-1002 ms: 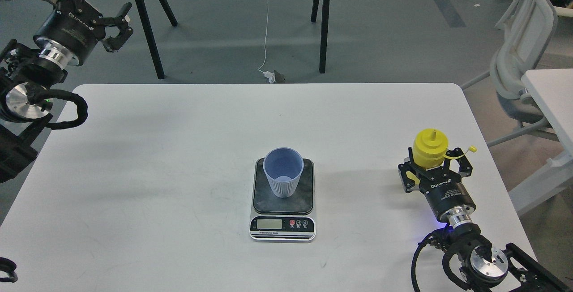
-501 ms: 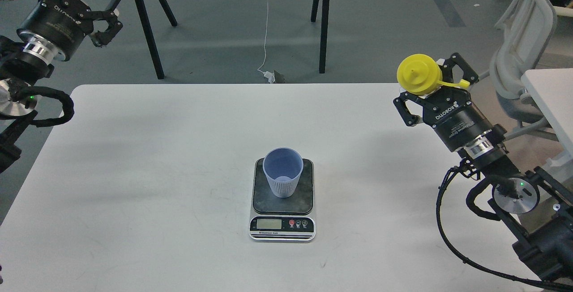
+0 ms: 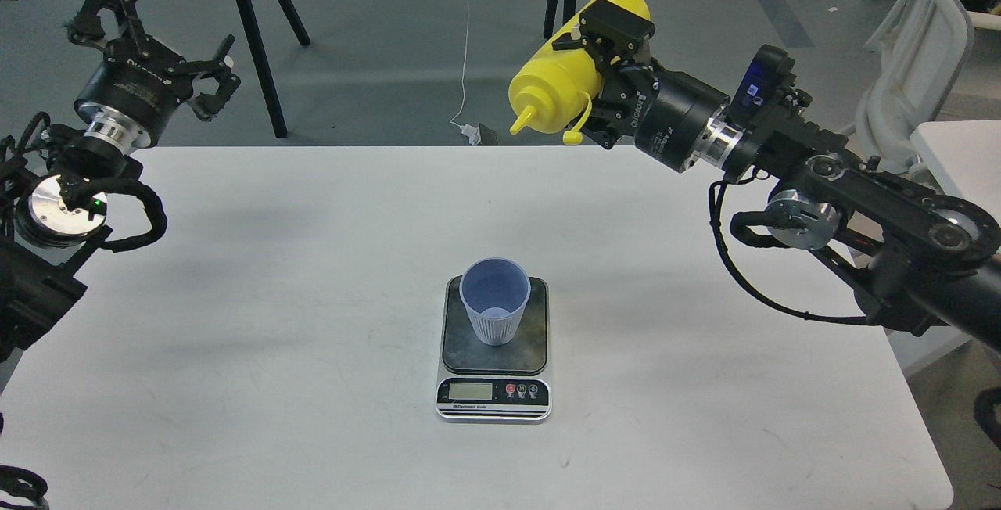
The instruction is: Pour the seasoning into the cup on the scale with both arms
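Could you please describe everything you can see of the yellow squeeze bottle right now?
The yellow squeeze bottle looks like soft, glossy plastic, with a domed shoulder, a thin nozzle and a small cap dangling on a tether. It is held in the air beyond the table's far edge, tipped nearly horizontal, nozzle pointing left and slightly down. The right gripper has its jaws clamped around its body; nothing else touches it. Nothing is seen coming from the nozzle.

White table [image 3: 235,322] carries only the scale [image 3: 493,350] with the blue cup on it, near centre
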Controlling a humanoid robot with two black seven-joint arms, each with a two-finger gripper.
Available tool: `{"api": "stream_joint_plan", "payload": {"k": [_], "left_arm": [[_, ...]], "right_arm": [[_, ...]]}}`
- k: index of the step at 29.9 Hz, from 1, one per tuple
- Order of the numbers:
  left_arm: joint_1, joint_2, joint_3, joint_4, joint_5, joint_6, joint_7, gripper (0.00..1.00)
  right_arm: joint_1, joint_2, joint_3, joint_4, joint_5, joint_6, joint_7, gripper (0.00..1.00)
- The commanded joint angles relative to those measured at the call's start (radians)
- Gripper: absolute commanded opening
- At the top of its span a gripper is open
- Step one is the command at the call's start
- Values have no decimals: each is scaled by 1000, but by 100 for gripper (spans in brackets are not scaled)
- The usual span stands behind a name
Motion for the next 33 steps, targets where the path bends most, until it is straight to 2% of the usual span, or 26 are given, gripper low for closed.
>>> {"api": "stream_joint_plan", "payload": {"k": [1,4,15,28,33], "left_arm": [[42,-20,-59,3,-4,0,2,100],[58,-29,-75,5,-3,0,0,100],[67,-32,-76,5,-1,0,0,100],[78,-22,-76,5,0,0,-7,100],[79,-11,-78,3,0,0,-7,100]], "right_arm": [[83,35,-124,-49,-207,-88,41,35],[125,74,-196,-86,-329,-119,68,34],[249,146,-430,-141,-584,-199,68,33],[219,198,-557,-165,-915,-342,63,31],[219,200,-552,-162,-932,-368,63,31]]}}
